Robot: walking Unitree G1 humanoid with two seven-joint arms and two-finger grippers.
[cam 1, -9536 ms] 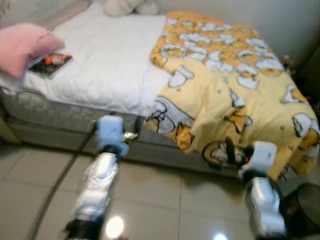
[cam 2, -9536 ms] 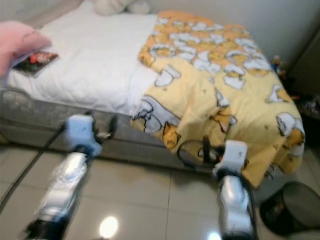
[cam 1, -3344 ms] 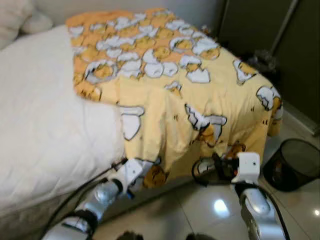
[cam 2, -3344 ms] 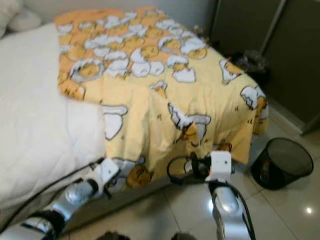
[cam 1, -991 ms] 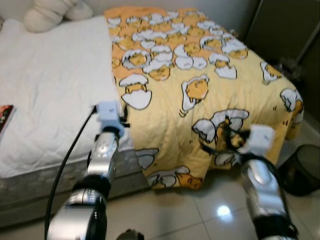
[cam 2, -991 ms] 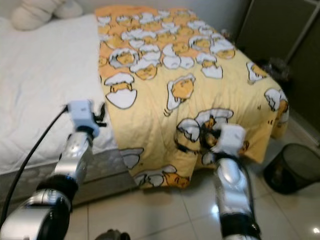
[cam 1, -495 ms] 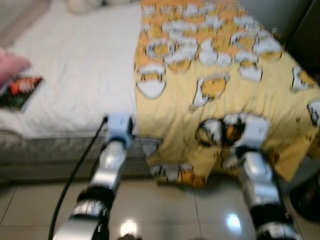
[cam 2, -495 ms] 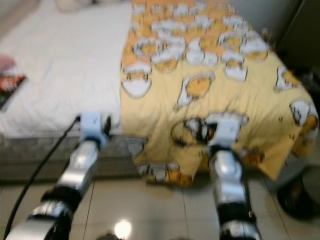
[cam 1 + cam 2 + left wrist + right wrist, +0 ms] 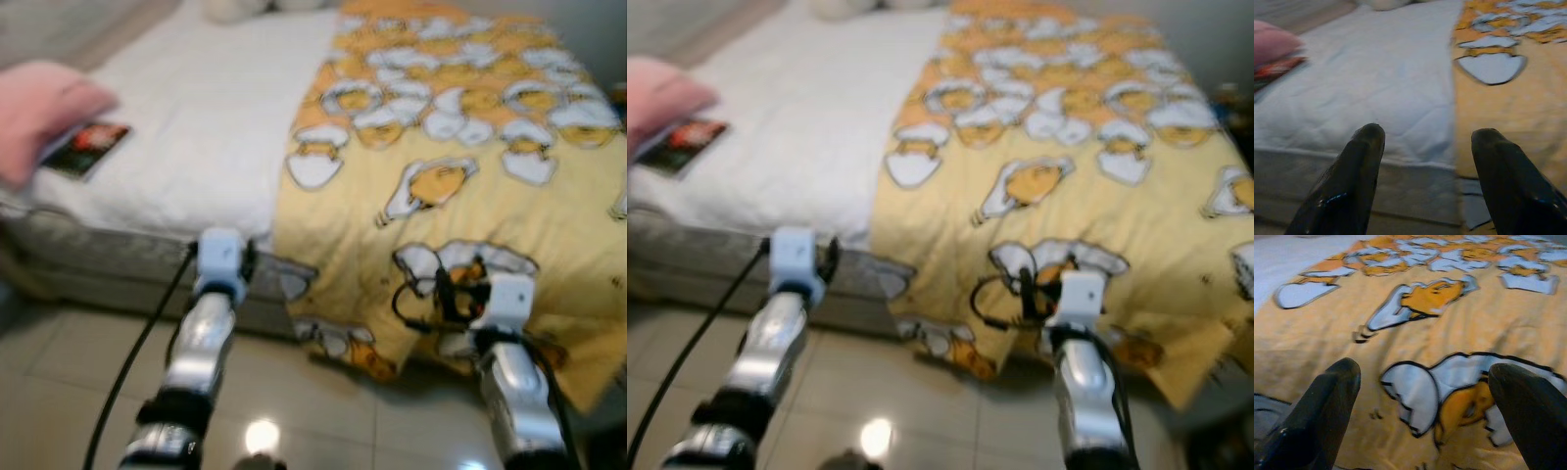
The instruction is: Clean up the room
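Observation:
A yellow blanket (image 9: 460,176) printed with cartoon eggs covers the right part of the bed and hangs over its near side. The white sheet (image 9: 196,127) lies bare on the left part. A book (image 9: 86,149) rests on the sheet beside a pink pillow (image 9: 39,108) at the far left. My left gripper (image 9: 1422,139) is open, held in front of the mattress edge near the blanket's left border. My right gripper (image 9: 1420,377) is open, close to the hanging blanket, with nothing between its fingers.
A grey mattress side (image 9: 108,264) runs along the bed's near edge above a glossy tiled floor (image 9: 323,411). A cream cushion (image 9: 230,8) lies at the head of the bed. A black cable (image 9: 137,352) trails from my left arm.
The camera has swung left, so the bed sits further right and the pink pillow and book are more in view. Both grippers stay open in front of the bed.

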